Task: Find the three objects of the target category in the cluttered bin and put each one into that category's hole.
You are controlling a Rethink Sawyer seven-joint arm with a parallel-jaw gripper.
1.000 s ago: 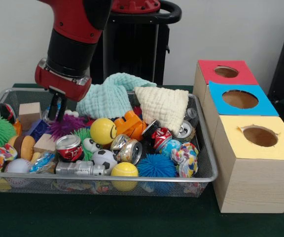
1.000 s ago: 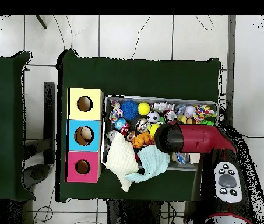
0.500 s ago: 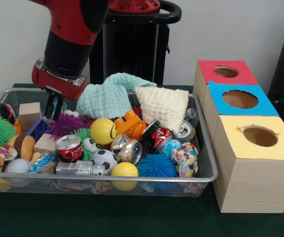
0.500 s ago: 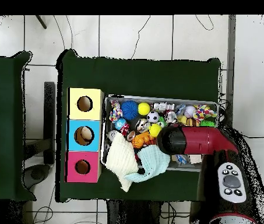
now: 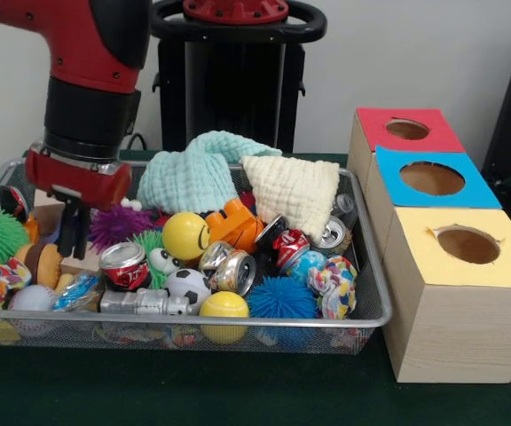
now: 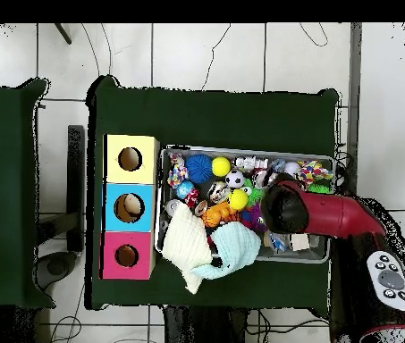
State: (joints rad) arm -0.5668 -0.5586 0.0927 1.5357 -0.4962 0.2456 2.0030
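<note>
The red and black arm (image 5: 87, 98) hangs over the left end of the wire bin (image 5: 362, 293), and its claw (image 5: 72, 232) reaches down among the clutter there. The dark fingers (image 5: 76, 231) look close together, but I cannot tell whether they are pinching anything.

Right at the claw's tips sit a wooden block (image 5: 82, 260) and a purple spiky ball (image 5: 118, 224). Just beside them, toward the bin's front, lies a crushed red can (image 5: 125, 265). Further along the bin, well apart from the claw, are a silver crushed can (image 5: 229, 269) and another red can (image 5: 289, 245), near a yellow smiley ball (image 5: 185, 235) and a small soccer ball (image 5: 187, 286). Two cloths, a pale green one (image 5: 193, 173) and a cream one (image 5: 295, 191), are heaped at the back.

On the green counter (image 5: 193, 390), just beside the bin's right end, stand three boxes with round holes: red-topped (image 5: 406, 130), blue-topped (image 5: 431, 178) and yellow-topped (image 5: 467, 245).

From overhead, the arm covers the bin's right part.
</note>
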